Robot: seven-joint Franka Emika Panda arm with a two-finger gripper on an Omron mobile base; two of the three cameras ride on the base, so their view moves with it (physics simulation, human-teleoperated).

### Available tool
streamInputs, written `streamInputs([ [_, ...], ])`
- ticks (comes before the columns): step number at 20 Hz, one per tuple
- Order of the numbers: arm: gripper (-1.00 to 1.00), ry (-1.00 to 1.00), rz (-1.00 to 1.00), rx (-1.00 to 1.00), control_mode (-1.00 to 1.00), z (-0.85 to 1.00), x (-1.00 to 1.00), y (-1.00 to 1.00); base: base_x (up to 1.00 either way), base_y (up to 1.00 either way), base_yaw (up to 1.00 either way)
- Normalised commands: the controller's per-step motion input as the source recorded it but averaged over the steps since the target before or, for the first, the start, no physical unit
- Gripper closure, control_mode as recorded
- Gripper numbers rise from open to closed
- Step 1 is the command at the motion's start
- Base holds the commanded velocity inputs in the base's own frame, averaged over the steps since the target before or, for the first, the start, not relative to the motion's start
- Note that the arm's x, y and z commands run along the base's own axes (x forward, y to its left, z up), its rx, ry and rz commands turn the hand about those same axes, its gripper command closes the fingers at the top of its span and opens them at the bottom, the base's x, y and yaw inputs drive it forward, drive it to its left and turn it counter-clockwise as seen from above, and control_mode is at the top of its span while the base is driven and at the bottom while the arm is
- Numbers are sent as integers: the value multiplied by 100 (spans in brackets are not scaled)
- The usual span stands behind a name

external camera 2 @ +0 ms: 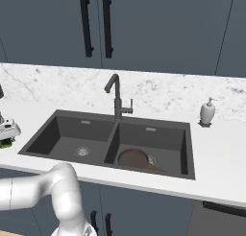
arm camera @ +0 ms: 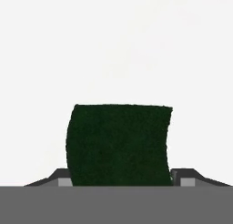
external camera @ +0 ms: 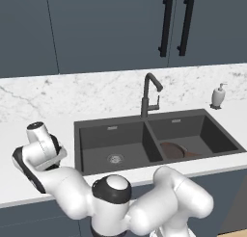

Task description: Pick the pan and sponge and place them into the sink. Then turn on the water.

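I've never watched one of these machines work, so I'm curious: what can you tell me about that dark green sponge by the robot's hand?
The sponge shows a dark green, rough-looking top with slightly curved, wavy side edges. In the hand view it lies flat on the pale countertop, right between the gripper finger tips, one on each side. Whether they already press on it cannot be told. In the right base view only a green sliver peeks out under the hand, on the counter left of the sink.
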Motion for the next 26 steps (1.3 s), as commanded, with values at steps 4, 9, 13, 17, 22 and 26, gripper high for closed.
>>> streamInputs([
  [4,100,0,5,-1,-100,-63,0,5,0,0,0],
  [9,100,0,4,0,-100,-46,-7,-1,0,0,0],
  [13,100,-10,-1,3,-100,19,-44,-41,0,0,0],
  [17,100,-13,-4,0,-100,43,-56,-44,0,0,0],
  [22,100,0,0,0,-100,32,-34,-99,0,0,0],
  [26,100,0,0,0,-100,42,-7,-98,0,0,0],
])
